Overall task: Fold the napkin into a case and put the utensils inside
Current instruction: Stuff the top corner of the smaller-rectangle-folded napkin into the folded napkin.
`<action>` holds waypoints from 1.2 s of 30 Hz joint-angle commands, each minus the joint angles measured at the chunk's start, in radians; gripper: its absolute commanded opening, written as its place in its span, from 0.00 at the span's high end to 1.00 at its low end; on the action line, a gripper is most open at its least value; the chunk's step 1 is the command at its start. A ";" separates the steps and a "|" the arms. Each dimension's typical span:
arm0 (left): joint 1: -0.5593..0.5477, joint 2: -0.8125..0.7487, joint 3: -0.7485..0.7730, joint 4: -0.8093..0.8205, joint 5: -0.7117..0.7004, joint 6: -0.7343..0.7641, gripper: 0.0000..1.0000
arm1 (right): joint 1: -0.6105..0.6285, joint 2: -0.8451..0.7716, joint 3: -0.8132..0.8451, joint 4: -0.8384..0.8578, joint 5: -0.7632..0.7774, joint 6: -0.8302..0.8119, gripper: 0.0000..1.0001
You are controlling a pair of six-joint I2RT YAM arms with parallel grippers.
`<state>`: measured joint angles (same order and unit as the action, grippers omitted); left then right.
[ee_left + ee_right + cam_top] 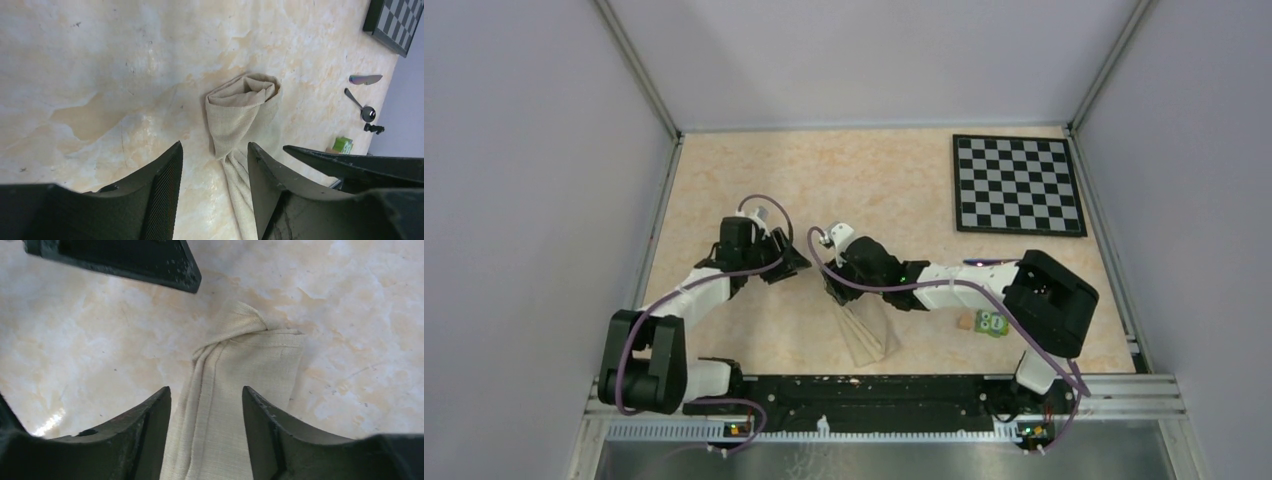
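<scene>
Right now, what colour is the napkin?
The napkin is plain pale beige-cream, with no pattern. It shows best in the right wrist view.

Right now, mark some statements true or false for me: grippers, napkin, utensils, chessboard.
1. The left gripper and right gripper are both open. True.
2. The utensils are tucked inside the napkin. False: they lie bare on the table, apart from the cloth.
3. The chessboard sits at the table's far right corner. True.
4. The napkin is spread flat as a full square. False: it is gathered into a narrow folded bundle.
</scene>
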<state>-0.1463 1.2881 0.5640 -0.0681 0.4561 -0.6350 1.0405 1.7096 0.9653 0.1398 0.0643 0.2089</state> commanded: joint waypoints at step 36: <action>0.017 0.084 -0.077 0.085 0.086 -0.070 0.65 | 0.104 0.209 0.216 -0.120 0.251 -0.091 0.79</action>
<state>-0.1352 1.4040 0.4965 -0.0143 0.5247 -0.7124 1.1305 1.9091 1.1347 0.0128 0.2783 0.1150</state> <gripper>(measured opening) 0.353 0.283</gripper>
